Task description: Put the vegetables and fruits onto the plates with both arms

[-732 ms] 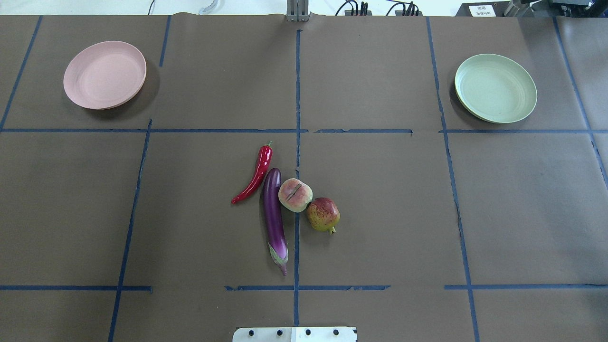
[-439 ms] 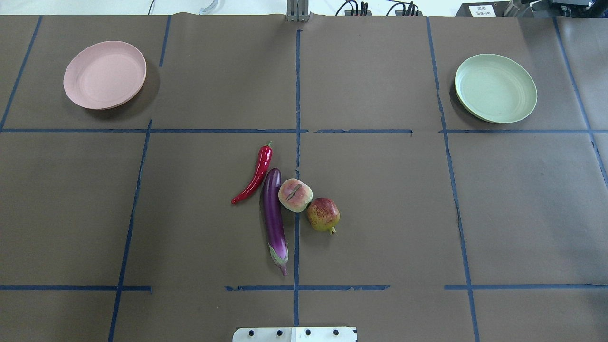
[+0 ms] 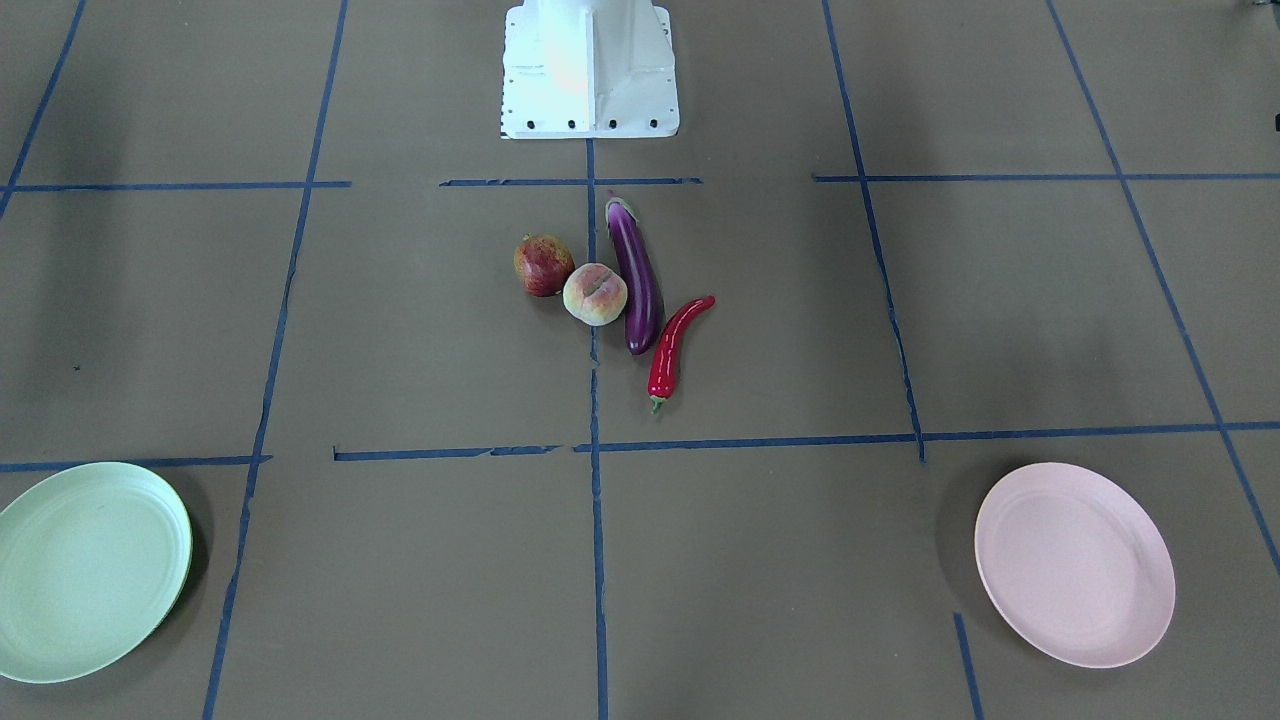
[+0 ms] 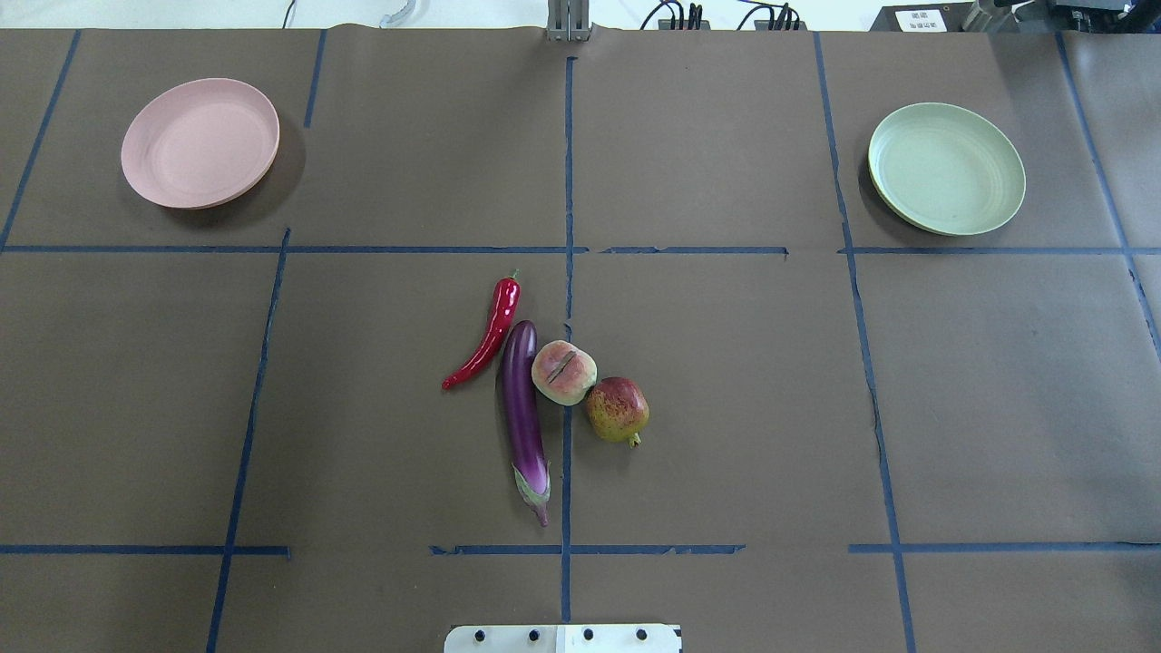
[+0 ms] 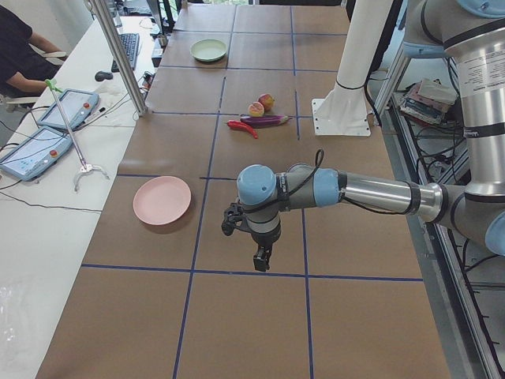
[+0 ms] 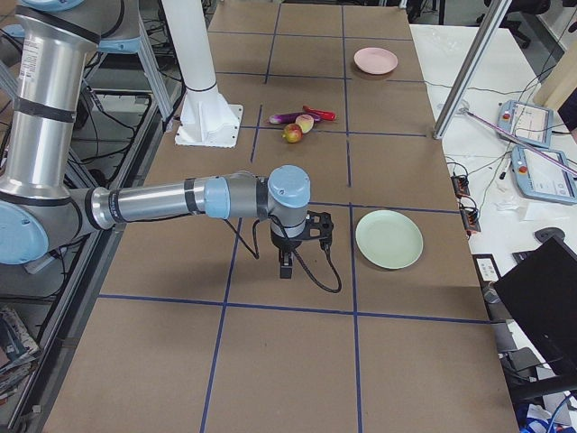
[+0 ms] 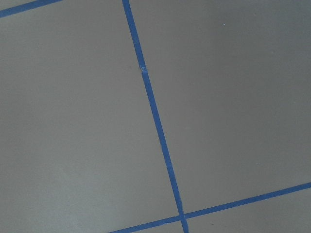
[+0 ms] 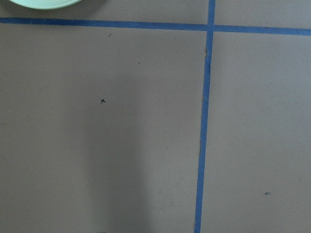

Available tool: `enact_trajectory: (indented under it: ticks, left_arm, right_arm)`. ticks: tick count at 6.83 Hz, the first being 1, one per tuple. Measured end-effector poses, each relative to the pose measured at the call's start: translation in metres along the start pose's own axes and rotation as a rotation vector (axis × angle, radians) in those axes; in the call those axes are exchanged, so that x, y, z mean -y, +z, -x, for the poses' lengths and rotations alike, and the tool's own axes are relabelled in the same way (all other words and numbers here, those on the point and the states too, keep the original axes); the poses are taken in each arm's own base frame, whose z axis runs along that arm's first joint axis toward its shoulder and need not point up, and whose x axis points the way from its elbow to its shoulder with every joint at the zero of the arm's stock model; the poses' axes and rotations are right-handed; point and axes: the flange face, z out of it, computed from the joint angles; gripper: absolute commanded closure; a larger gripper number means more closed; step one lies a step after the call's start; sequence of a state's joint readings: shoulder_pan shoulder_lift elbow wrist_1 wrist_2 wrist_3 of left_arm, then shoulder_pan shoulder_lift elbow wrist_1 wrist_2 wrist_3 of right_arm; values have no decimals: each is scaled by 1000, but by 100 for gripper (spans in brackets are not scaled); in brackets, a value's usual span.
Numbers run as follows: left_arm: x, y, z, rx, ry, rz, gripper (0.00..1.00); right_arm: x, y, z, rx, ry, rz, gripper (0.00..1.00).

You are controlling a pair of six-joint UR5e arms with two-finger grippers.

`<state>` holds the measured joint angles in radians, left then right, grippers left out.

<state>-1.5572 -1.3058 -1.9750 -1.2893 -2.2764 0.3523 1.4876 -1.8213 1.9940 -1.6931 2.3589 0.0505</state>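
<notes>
Grippers unclear: left gripper (image 5: 261, 258) and right gripper (image 6: 285, 265) pointed down over the table (image 4: 363, 435), well apart from every item; how far open, could not tell. Left arm (image 5: 363, 189) and right arm (image 6: 153, 203) stretched out level. Chili pepper (image 4: 490, 336), eggplant (image 4: 524, 408), peach (image 4: 563, 372) and dark red fruit (image 4: 617, 410) lay clustered at centre, each touching the next. Pink plate (image 4: 200, 142) sat far left, green plate (image 4: 946, 168) far right.

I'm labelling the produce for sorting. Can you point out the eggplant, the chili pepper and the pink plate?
eggplant (image 4: 523, 404), overhead exterior view, middle of its purple body.
chili pepper (image 4: 496, 328), overhead exterior view, thick red part below the stem.
pink plate (image 4: 200, 142), overhead exterior view, bare centre of the plate.
</notes>
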Motion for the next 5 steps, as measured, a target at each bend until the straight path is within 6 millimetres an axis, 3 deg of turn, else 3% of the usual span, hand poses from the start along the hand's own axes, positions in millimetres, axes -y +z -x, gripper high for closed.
enact_trajectory:
  ticks: [5]
  left_arm:
    - [3, -2, -2, -7, 10, -12, 0]
  right_arm:
    - [5, 8, 15, 0, -36, 14, 0]
